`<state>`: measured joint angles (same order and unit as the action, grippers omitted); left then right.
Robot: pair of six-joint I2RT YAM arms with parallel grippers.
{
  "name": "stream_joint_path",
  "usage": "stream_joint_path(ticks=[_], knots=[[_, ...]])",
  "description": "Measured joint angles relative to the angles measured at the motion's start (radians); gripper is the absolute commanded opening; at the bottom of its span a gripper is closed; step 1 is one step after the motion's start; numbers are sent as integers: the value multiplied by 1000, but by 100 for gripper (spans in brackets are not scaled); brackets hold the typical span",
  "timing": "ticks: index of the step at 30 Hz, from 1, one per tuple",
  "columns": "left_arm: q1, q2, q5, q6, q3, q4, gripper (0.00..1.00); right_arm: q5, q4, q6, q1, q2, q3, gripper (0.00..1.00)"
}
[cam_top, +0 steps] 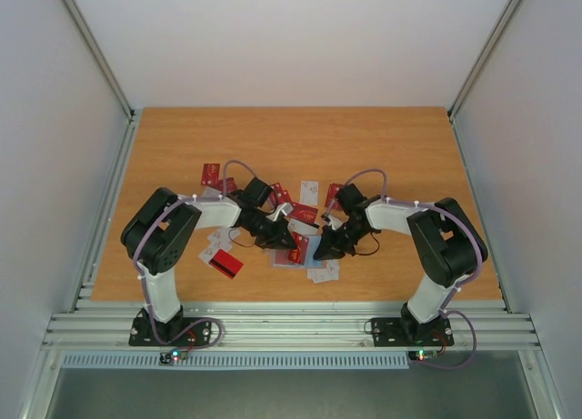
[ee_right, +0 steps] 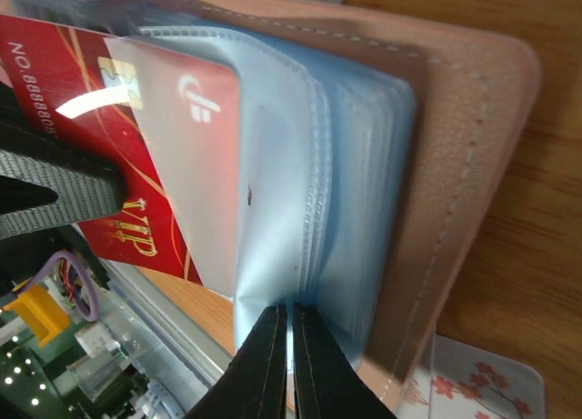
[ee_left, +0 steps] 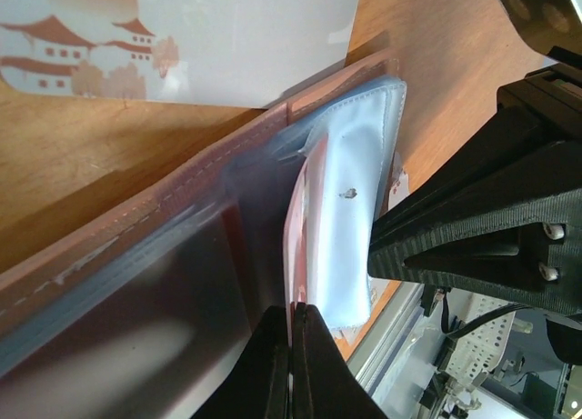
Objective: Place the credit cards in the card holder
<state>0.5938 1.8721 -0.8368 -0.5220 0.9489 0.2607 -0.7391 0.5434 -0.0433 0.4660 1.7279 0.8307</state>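
The small tan-brown, leather-like folding card holder (ee_right: 455, 155) lay open near the middle of the orange-brown wooden table (cam_top: 300, 137), between the two arms. Its light blue-grey plastic pockets (ee_right: 364, 183) were fanned out. The right gripper (ee_right: 289, 346) was fully closed, its fingertips pinching the edge of one of those pocket leaves. The left gripper (ee_left: 291, 346) was likewise closed tight, clamped on a thin red card (ee_right: 155, 201) with gold "VIP" lettering. That card was held over the holder, outside its pockets. Just beside the holder's cover lay a white rectangular card (ee_left: 200, 37) printed with reddish pagodas. Another white card with reddish blossoms (ee_right: 477, 383) lay at the holder's corner. More red and white credit cards (cam_top: 225, 264) lay scattered on the table around the holder.
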Motion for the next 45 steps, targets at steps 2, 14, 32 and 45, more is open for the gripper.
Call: stream_joint_path(ticks=[2, 14, 32, 45], knots=[[1, -2, -1, -18, -10, -19, 0, -12, -20, 2, 0, 0, -8, 5], [5, 0, -42, -170, -74, -176, 0, -21, -65, 4, -1, -22, -42, 8], [23, 11, -21, -117, -47, -147, 0, 133, 98, -58, 1, -168, -34, 16], [23, 15, -19, -94, -25, -104, 1, 131, 10, -37, -2, -80, -36, 8]])
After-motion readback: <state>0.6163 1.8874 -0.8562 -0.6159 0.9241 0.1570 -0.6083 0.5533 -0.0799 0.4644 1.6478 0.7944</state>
